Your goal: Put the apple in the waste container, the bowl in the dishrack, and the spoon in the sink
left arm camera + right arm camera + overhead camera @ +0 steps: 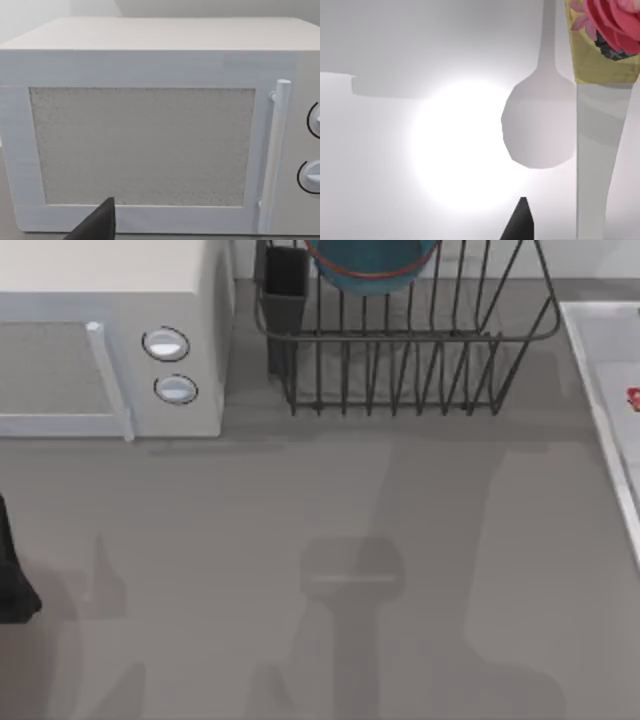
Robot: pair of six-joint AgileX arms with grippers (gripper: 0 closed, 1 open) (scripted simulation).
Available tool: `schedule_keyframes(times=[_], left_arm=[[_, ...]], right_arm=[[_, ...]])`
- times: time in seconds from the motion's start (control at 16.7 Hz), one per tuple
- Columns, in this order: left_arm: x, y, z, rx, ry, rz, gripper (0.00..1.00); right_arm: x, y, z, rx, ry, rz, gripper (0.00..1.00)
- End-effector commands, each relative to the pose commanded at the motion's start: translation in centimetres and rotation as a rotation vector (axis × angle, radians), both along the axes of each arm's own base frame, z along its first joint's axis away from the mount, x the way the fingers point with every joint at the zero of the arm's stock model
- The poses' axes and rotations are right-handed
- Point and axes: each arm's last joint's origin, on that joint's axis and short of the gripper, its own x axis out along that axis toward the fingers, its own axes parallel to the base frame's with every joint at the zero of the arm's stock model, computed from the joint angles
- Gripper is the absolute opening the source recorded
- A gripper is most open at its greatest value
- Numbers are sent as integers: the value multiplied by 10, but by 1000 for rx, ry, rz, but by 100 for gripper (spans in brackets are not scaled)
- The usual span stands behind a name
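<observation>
The bowl point(372, 262), blue-teal with a reddish rim, sits inside the dark wire dishrack point(400, 360) at the back of the table. The sink point(600, 390) runs along the right edge, and a small red patch point(633, 397) lies in it at the picture's border. In the right wrist view a pale strip with a yellow, pink-flowered end point(600, 45), apparently the spoon, stands over a white surface beside a spoon-shaped grey shadow point(537, 130). A dark tip of my right gripper point(520, 222) is close by. The apple and the waste container are out of view.
A white microwave point(110, 340) with two round knobs stands at the back left, and the left wrist view faces its door point(142, 145). A dark tip of my left gripper point(97, 225) shows there. My left arm point(12, 575) sits at the table's left edge.
</observation>
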Motion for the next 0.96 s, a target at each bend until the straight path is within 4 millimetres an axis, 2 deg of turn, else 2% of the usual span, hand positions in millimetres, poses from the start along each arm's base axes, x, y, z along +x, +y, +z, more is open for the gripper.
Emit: schedule_keyframes(times=[0.6,0.96], left_arm=[[0,0,0,0,0,0,100],[0,0,0,0,0,0,100]], right_arm=[[0,0,0,0,0,0,98],[0,0,0,0,0,0,100]])
